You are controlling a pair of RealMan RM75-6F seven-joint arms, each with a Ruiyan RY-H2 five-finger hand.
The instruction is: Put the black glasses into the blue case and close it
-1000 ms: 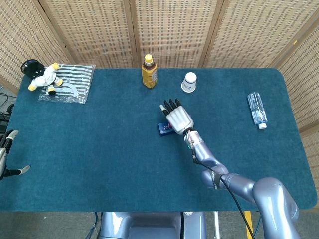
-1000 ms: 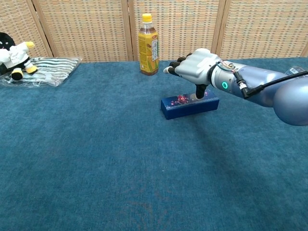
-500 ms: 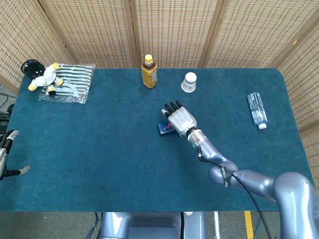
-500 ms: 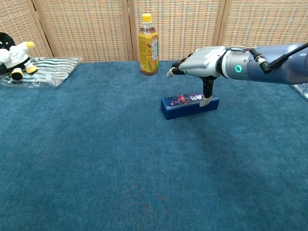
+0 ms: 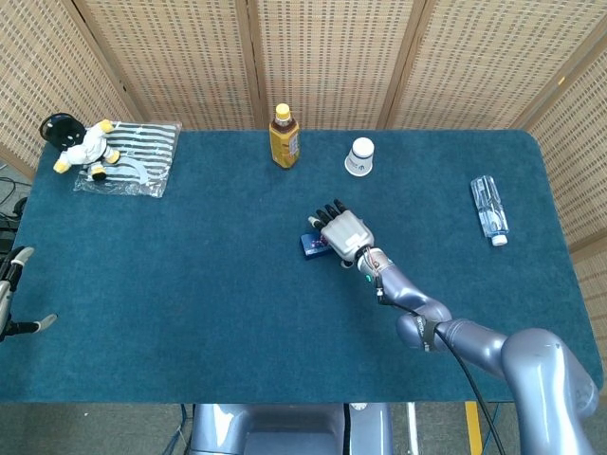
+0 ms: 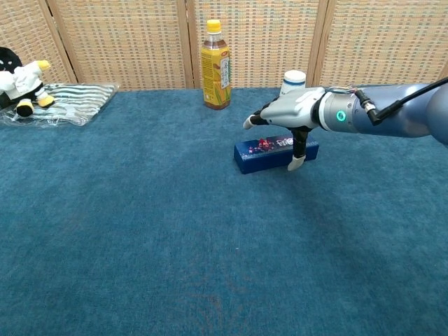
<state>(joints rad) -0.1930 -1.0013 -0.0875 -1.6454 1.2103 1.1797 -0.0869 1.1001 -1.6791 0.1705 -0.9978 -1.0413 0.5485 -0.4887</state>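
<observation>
— Lower than a second ago, the right hand [image 6: 290, 115] is now sitting with its palm over the closed blue rectangular case [image 6: 274, 154], its thumb hanging down the case's front side.

— Is it gripping the case?

— Not that I can see. Its fingers are stretching forward, slightly apart, above the lid. In the chest view the thumb tip is showing close beside the front wall; contact I cannot tell.

— And the head view?

— There the hand [image 5: 342, 230] is covering most of the case [image 5: 312, 245], leaving only the left end showing. That view is also showing the left hand [image 5: 11, 289] at the bench's left edge, fingers apart, holding nothing.

— What is standing around the case?

— An amber plastic bottle with a yellow cap [image 6: 215, 64] and a white paper cup [image 5: 359, 156] are standing well behind it. The teal carpeted bench [image 6: 140, 231] is lying bare in front.

— The black glasses?

— I am not seeing them in either view.
</observation>
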